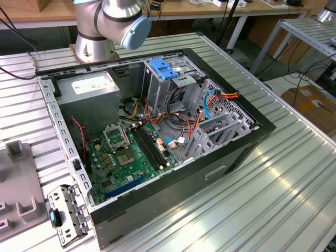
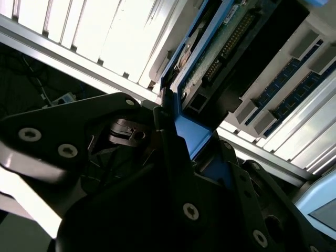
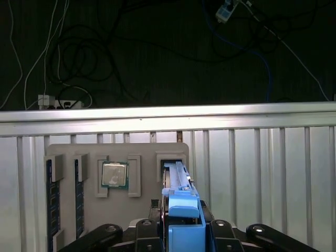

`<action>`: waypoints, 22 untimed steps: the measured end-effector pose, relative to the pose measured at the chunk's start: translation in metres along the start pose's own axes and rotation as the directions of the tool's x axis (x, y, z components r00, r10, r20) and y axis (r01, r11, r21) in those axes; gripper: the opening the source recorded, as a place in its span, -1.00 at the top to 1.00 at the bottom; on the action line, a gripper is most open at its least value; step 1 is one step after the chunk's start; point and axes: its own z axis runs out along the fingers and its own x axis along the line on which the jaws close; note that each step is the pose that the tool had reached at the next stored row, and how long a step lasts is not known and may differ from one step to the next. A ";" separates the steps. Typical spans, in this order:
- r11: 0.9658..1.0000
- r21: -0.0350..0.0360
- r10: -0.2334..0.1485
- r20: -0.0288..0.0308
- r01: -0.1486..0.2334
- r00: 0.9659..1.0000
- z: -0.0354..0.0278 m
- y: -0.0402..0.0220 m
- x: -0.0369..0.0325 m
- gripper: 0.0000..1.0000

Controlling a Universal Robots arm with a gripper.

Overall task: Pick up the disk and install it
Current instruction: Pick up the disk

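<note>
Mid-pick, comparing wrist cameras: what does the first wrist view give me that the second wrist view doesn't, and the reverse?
First wrist view: a square silver processor chip seated in the grey tray, and dark floor past the table edge. Second wrist view: the green circuit-board face of the flat silver-grey disk in its blue plastic frame. Both wrist views: the black gripper shut on that blue frame, and memory sticks slotted in the tray.

Blue-framed disk (image 3: 181, 199), upright on edge

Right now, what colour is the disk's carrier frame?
Blue; the carrier frame shows best in the first wrist view.
</note>
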 end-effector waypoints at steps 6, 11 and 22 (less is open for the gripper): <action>1.000 0.000 0.000 0.000 0.000 1.000 -0.0028 0.0000 0.0000 0.26; 1.000 0.000 0.000 0.000 0.000 1.000 -0.0055 0.0001 0.0000 0.26; 1.000 0.000 0.000 0.000 0.000 1.000 -0.0101 0.0001 -0.0001 0.26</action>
